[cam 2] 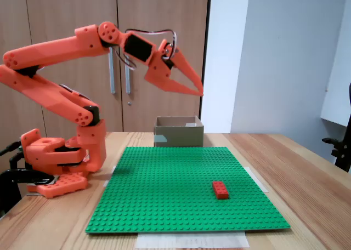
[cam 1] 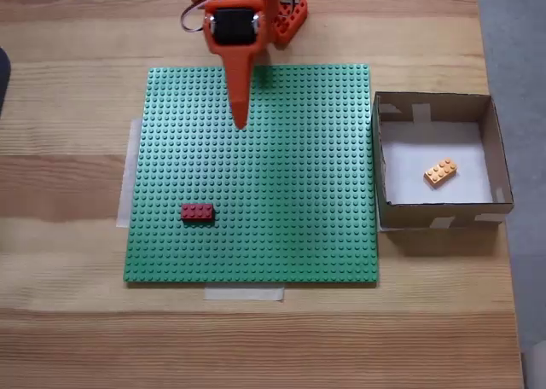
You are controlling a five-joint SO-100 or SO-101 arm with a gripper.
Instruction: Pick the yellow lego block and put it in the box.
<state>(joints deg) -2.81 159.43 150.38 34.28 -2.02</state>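
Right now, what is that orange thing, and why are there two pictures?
The orange thing is a robot arm with two pointy fingers for grabbing. They look closed and hold nothing. One picture looks straight down from above; the other looks across the wooden table from the side. A green bumpy plate lies on the table with a red brick on it. Next to the plate sits a cardboard box, and the yellow lego block already lies inside it.

The yellow lego block [cam 1: 440,171] lies in the box [cam 1: 436,209] (right of the baseplate [cam 1: 281,201]).
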